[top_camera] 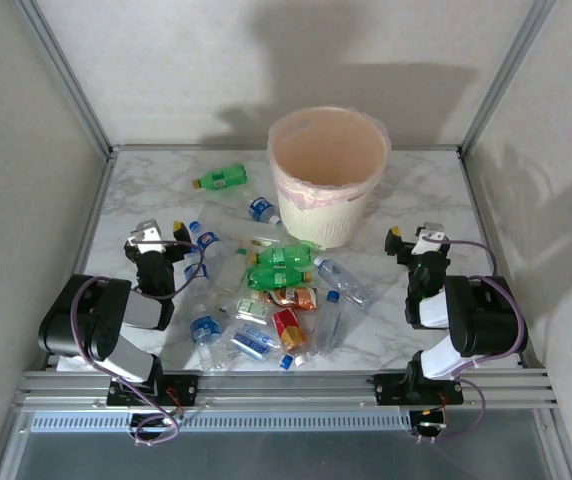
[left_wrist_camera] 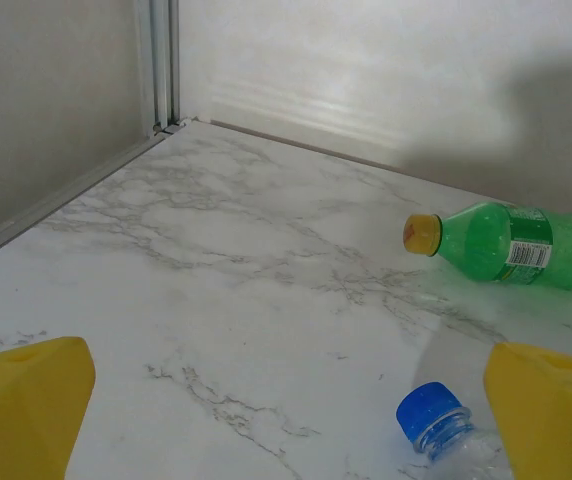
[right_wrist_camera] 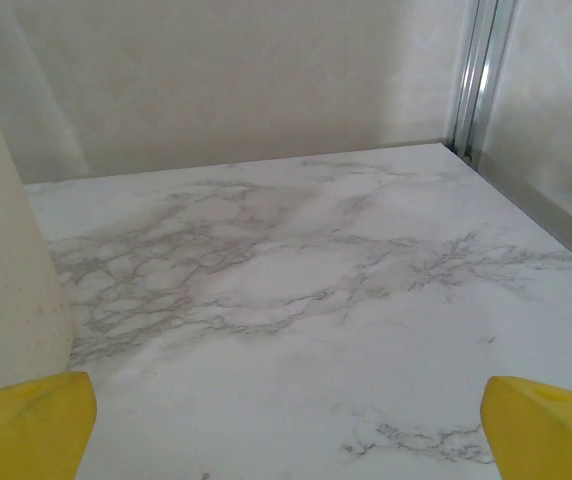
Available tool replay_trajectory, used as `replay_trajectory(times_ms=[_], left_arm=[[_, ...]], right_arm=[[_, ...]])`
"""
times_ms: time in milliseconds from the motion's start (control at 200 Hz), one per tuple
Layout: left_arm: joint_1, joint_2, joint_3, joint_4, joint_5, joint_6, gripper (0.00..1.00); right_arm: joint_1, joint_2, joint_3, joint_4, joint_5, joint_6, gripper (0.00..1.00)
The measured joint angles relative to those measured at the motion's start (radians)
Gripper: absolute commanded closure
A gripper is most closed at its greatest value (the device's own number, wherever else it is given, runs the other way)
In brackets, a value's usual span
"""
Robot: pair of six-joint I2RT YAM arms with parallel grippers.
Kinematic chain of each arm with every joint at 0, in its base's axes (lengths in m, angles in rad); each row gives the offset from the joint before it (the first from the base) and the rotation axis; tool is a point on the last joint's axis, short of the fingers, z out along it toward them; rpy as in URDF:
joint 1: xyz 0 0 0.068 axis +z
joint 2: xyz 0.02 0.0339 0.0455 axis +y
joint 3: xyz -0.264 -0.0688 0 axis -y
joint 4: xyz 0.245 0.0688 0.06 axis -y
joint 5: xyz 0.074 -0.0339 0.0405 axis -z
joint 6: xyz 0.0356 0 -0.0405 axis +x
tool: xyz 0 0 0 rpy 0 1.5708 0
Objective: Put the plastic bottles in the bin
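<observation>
- Left claw is spread wide with nothing in it, sitting low over the marble desk at the left edge of the bottle pile.
- Right claw is the same, fully released and empty, off to the right of the bin.
- The bin stands upright at the back middle of the desk.
- Most of the plastic bottles lie in a heap in front of the bin, between the arms.
- One green bottle lies on its side, off at the back left.
- A blue-capped bottle lies just beside the left claw's right finger.
</observation>
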Motion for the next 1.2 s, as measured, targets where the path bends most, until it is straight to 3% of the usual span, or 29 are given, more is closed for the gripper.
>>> replay_trajectory(times_ms=[916,981,1036,1132,1202], left_arm=[[0.0,-0.002,0.001,-0.002,0.008,0.003,0.01],[-0.007,-0.046,0.023,-0.1,0.008,0.012,0.01],[-0.018,-0.121,0.094,-0.266,0.004,0.006,0.01],[-0.023,-0.235,0.296,-0.504,0.003,-0.035,0.0],[-0.023,-0.264,0.493,-0.664,0.005,-0.071,0.02]], right_arm=[[0.002,-0.001,0.003,-0.008,0.008,0.0,0.01],[0.011,-0.045,0.04,-0.126,0.056,0.008,0.01],[0.019,-0.134,0.138,-0.352,0.122,0.057,0.01],[0.02,-0.267,0.419,-0.734,0.201,0.197,0.01],[0.016,-0.343,0.571,-0.885,0.22,0.307,0.01]])
